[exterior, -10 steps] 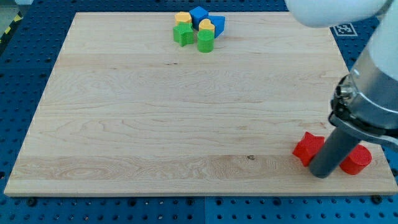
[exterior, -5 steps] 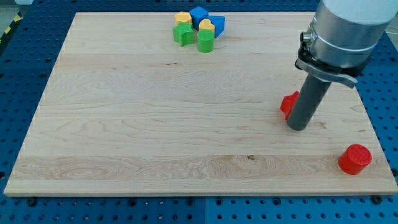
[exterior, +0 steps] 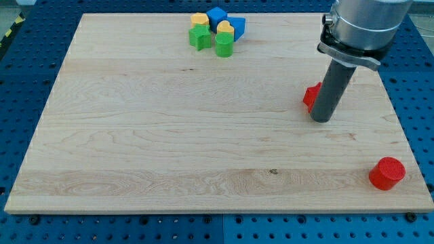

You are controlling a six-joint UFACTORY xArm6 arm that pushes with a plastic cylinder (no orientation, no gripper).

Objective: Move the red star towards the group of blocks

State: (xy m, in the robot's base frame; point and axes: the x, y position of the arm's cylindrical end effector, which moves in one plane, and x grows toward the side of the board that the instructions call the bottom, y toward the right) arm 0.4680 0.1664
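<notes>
Silver-grey arm (exterior: pixel 363 24), dark rod (exterior: pixel 331 91)

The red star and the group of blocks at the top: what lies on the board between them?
Nothing: in the camera view only bare wooden board lies between the red star and the group of blocks. My tip is at the star's right side.

Bright, even overhead light, sharp focus throughout, only soft faint shadows under the blocks (exterior: pixel 217 32).

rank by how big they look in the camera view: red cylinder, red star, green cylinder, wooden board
1. wooden board, by far the largest.
2. red cylinder.
3. green cylinder, though it sits farther toward the view's top, so true size is unsure.
4. red star, only a sliver showing; my tip and rod hide the rest, so its rank is unsure.
</notes>
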